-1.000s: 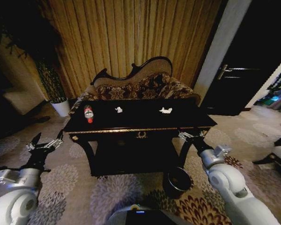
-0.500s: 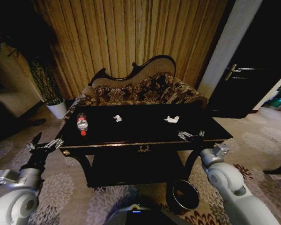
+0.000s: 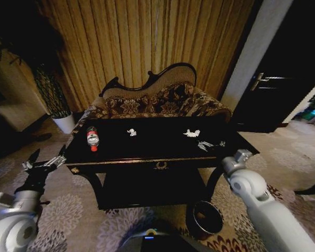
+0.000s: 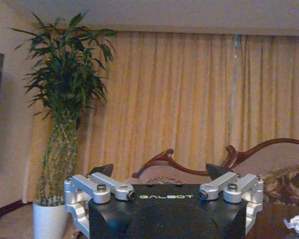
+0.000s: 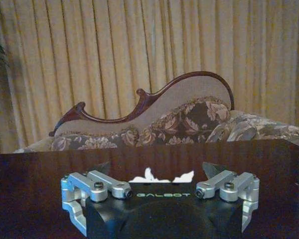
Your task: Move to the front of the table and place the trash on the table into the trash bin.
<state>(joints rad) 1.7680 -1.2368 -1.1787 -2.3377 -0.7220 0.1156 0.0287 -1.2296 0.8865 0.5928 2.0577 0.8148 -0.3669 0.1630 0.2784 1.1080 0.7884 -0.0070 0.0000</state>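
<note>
With the table (image 3: 147, 152) close ahead, right gripper (image 3: 210, 144) spread empty over it, lined up on the nearest paper scrap (image 3: 192, 133); left gripper (image 3: 42, 164) open, empty, beside the corner.

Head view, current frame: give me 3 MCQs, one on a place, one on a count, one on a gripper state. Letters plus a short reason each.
1. Where does the trash bin stand?
A. on the floor by the table's front right leg
B. on the sofa
C. on the tabletop

2. How many white paper scraps lie on the table?
A. none
B. two
C. five

3. How does the right gripper stand?
A. shut on the bottle
B. open, over the table's right part
C. inside the bin

Answers:
1 A: the bin sits on the carpet under the right front corner.
2 B: one scrap mid-table, one scrap farther right.
3 B: fingers spread, holding nothing; the bottle lies far left.
</note>
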